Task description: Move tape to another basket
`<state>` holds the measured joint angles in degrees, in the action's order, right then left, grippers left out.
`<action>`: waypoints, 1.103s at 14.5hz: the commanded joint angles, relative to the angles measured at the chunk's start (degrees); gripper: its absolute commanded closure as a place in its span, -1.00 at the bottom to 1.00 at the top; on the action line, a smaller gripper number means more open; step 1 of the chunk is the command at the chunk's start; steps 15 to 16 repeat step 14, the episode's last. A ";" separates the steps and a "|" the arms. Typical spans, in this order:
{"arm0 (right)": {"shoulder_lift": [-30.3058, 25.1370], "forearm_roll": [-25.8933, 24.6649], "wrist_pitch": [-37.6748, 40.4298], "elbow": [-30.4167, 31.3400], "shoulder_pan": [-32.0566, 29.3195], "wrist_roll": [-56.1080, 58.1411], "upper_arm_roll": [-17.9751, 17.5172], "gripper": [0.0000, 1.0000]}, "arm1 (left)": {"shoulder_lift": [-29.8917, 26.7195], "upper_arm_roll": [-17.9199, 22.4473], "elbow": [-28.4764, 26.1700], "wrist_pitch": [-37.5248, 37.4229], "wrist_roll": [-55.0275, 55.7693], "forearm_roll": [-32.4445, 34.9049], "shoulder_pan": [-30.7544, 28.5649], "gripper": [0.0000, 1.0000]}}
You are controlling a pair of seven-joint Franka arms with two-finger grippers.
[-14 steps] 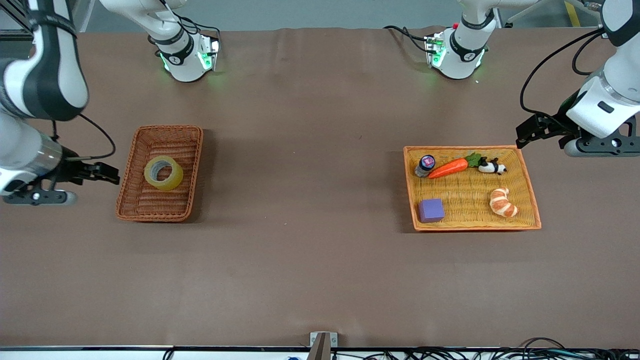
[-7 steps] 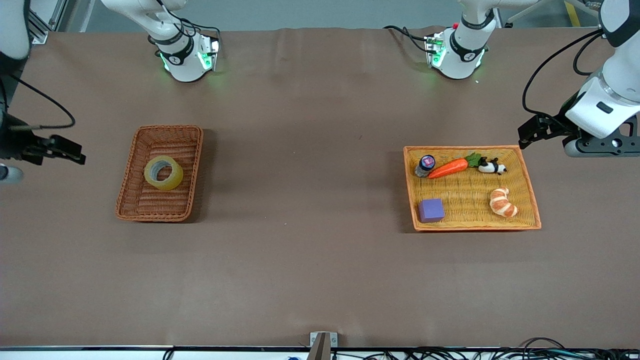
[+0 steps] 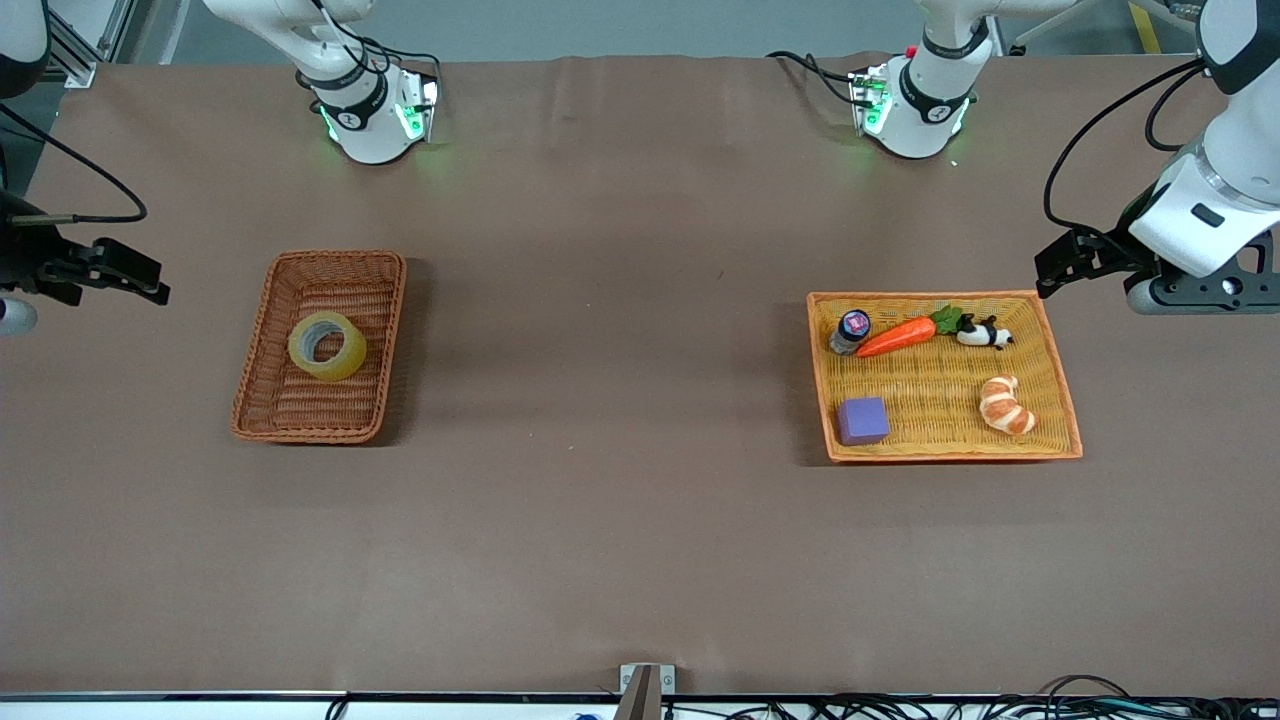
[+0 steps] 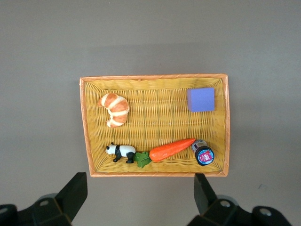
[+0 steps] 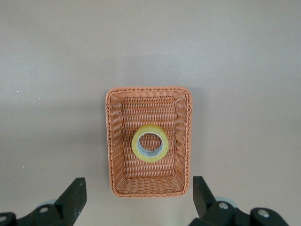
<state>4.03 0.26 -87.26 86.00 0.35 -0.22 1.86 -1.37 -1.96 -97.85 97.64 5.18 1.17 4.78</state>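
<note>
Tape [image 3: 326, 346] lies in basket [image 3: 320, 345], mid-left of frame; right hand [image 3: 125, 276], empty and spread wide, has withdrawn to frame's left edge; left hand [image 3: 1060, 263] waits, spread, empty; transfer appears complete.

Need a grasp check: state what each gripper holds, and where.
Nothing is held. Left gripper and right gripper are open and empty; the tape lies in the basket.

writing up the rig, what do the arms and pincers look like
Both arms are glossy white with black joint bands, loose black cables and green lights at the bases. The left pincer and right pincer are matte black with wedge-shaped fingers on grey mounts.
</note>
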 commanded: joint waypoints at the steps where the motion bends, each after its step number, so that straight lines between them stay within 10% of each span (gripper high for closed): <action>1: -5.17 -0.52 -2.03 6.18 -1.23 -1.72 -0.98 -1.00 | 0.14 0.02 0.65 -0.70 -0.70 0.59 0.23 -1.00; 16: -6.05 -0.52 -2.66 7.08 -2.02 -1.63 -1.16 -1.00 | 0.32 0.02 0.73 -0.44 -0.70 0.50 0.14 -1.00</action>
